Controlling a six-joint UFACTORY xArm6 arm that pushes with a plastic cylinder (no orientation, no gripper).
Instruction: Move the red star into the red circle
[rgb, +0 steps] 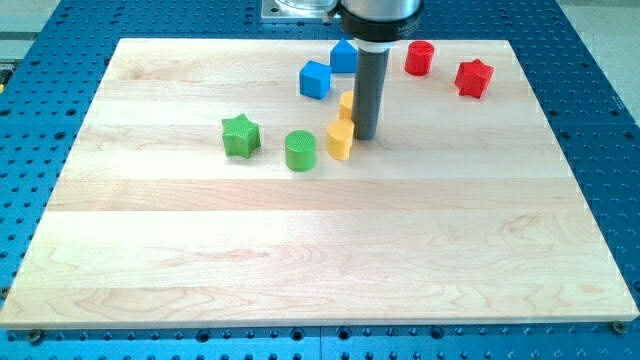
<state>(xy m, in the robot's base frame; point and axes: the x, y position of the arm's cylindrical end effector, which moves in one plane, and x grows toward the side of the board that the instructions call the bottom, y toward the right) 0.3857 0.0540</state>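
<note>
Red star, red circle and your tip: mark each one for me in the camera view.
red star (474, 77), camera view, on its top face, near the view's top right.
red circle (419, 57), camera view, on the cylinder's side.
my tip (366, 136), camera view, at the rod's very end, beside the yellow blocks (340, 139).

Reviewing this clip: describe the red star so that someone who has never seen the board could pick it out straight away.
Start at the wooden board and go to its corner at the view's top right. Two red blocks sit there; the red star is the one nearer the view's right edge. Unlike the round red circle to its left, it has pointed arms, and my tip is well away from it.
</note>
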